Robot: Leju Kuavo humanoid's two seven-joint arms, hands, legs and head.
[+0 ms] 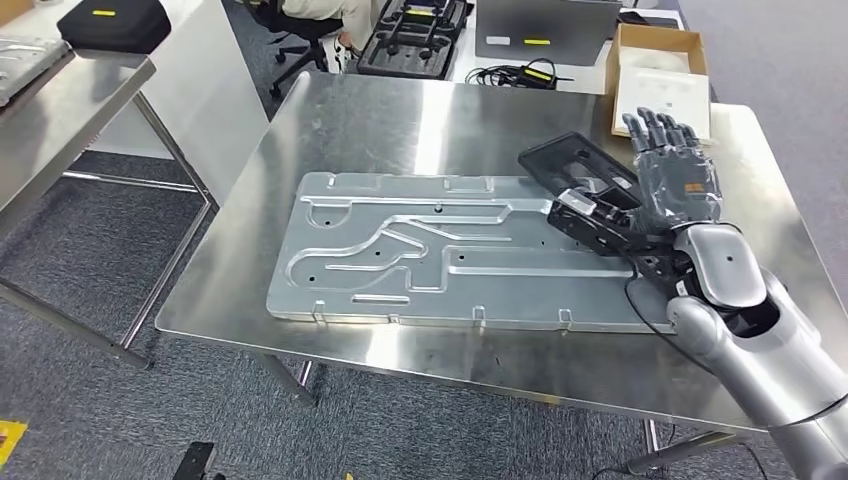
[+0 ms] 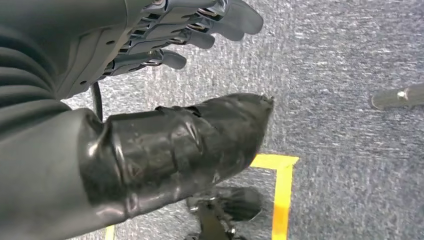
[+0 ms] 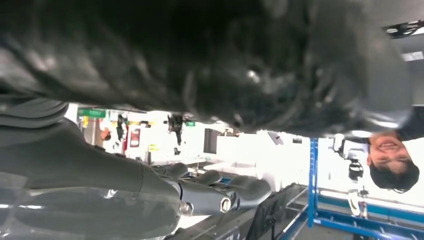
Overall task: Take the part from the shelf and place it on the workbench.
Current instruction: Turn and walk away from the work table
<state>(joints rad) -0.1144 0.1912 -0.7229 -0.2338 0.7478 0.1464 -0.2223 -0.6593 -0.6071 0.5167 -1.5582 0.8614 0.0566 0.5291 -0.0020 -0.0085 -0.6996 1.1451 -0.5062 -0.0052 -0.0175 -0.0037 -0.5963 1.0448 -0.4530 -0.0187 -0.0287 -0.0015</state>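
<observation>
Right hand (image 1: 672, 178): hovered over the black part's right end, fingers (image 1: 655, 128) straight and spread, holding nothing.
Desk (image 1: 420, 120): steel, carried a big grey metal plate (image 1: 440, 255).
Black part (image 1: 590, 205): lay on the desk, overlapping the plate's right end.
Left hand (image 2: 165, 35): hung over carpet, fingers loosely apart, empty.

Black flat slotted part (image 1: 590, 190) tilted, one end on workbench (image 1: 400, 120), overlapping silver plate (image 1: 440, 250) edge.
</observation>
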